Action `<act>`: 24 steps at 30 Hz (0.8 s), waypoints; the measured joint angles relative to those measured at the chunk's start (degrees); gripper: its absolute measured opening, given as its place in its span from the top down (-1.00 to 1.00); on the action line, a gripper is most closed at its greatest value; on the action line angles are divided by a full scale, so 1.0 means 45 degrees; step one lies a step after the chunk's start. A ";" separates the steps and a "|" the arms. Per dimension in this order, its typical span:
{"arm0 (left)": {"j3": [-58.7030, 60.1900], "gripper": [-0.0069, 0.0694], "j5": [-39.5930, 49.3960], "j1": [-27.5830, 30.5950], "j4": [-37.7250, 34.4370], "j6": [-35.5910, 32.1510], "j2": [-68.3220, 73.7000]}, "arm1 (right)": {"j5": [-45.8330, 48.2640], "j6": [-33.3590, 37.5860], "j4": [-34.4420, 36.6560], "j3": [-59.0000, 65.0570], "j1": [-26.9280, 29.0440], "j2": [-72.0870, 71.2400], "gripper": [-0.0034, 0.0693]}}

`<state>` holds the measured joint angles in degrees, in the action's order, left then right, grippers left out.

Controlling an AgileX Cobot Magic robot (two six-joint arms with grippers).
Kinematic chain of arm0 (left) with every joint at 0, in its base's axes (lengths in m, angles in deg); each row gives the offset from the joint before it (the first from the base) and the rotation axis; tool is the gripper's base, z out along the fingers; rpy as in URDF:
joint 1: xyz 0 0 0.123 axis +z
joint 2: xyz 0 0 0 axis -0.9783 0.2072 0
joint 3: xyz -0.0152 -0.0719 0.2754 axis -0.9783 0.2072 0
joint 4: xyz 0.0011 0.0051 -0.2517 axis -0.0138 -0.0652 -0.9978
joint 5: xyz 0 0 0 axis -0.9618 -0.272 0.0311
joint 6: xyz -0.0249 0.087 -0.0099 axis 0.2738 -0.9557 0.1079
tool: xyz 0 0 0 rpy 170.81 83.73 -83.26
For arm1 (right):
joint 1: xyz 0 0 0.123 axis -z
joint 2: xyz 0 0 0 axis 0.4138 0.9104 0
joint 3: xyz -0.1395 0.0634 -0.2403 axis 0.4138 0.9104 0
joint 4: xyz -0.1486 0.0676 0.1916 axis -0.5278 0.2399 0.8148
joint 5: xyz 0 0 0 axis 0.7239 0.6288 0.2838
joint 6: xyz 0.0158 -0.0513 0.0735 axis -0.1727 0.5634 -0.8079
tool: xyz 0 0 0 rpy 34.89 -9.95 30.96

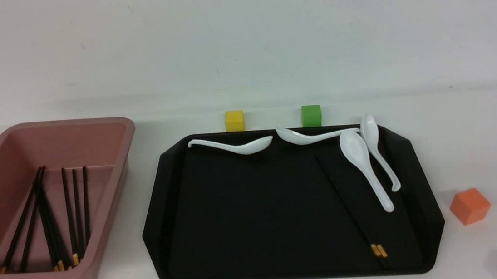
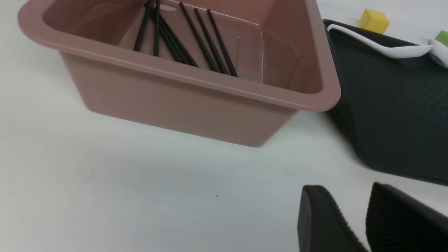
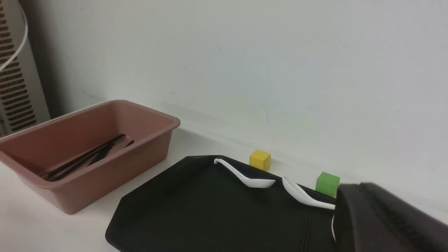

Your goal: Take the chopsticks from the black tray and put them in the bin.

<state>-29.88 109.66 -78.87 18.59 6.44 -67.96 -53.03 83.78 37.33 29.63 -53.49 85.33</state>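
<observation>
The left gripper (image 2: 350, 201) was pictured with jaws parted and empty, and the bin (image 2: 196, 91) just ahead of it held several chopsticks (image 2: 206, 42). To its right, on the black tray (image 1: 245, 203), one pair (image 1: 351, 207) lay beside white spoons (image 1: 365, 164), near the right gripper (image 3: 385, 217), whose jaws were nearly closed.

A plain white wall (image 1: 238, 31) backs the white tabletop (image 1: 480, 126); a slatted grey panel (image 3: 17, 87) stands at one end.
</observation>
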 joint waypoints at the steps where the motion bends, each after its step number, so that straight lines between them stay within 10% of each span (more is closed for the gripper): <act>1: 0.0000 0.24 0.0000 0.0000 0.0000 0.0000 0.0000 | 0.0000 0.0000 0.0000 0.0000 0.0000 0.0000 0.84; 12: 0.0000 0.20 0.0000 0.0000 0.0000 0.0000 0.0000 | 0.0040 0.0000 -0.0041 0.0023 0.0248 0.0000 0.81; 24: 0.0000 0.19 0.0000 0.0000 0.0000 0.0000 0.0000 | 0.0302 0.0000 -0.0180 0.1606 0.3939 -0.1204 0.76</act>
<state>-29.88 109.66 -78.87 18.59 6.44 -67.96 -51.67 83.78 36.52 36.86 -35.76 79.91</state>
